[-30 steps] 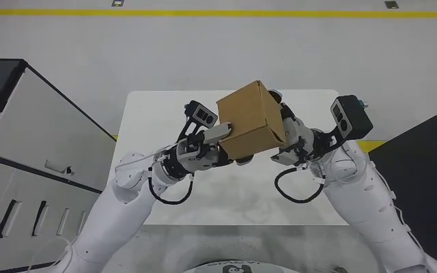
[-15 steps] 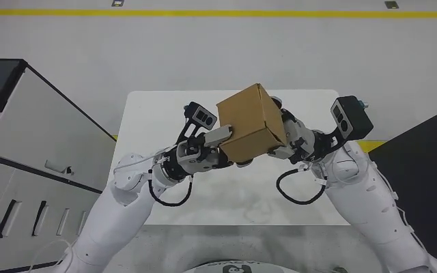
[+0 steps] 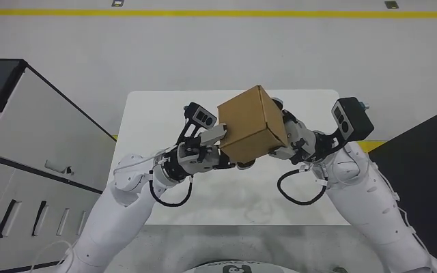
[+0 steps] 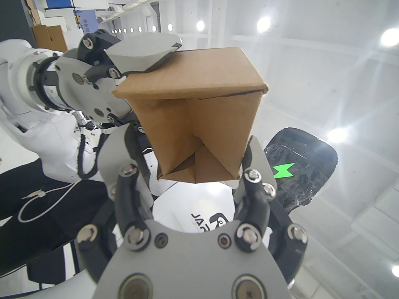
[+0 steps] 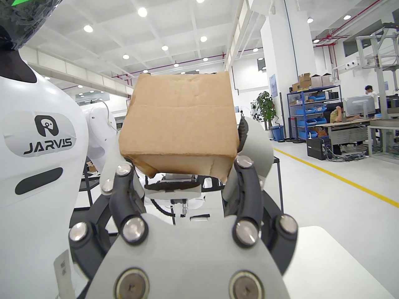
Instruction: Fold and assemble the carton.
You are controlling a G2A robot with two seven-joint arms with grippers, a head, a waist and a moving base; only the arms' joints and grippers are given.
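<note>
In the top view the carton is a closed brown box, tilted and held up off the white worktop over its middle. It sits between both arms. The left gripper meets the carton's side nearest the left arm, with one finger flat on that face and the other under the lower edge. The right gripper holds the opposite side. A yellow line runs across the floor beyond the worktop, and a grey cabinet stands off to the left.

In the left wrist view the carton narrows down toward the camera. On its near end, folded flaps meet in triangular overlaps. That end sits between the two fingers of the left gripper, which are opening, so this gripper is letting go of the carton. Farther off, the right gripper bites the carton's far upper edge, with one finger over the top panel and the other below it.

In the right wrist view the carton stands just ahead of the camera, one broad face showing a crease across it. The right gripper has a finger tight against each side, so it is closed on the carton. A corner of the worktop lies below.
</note>
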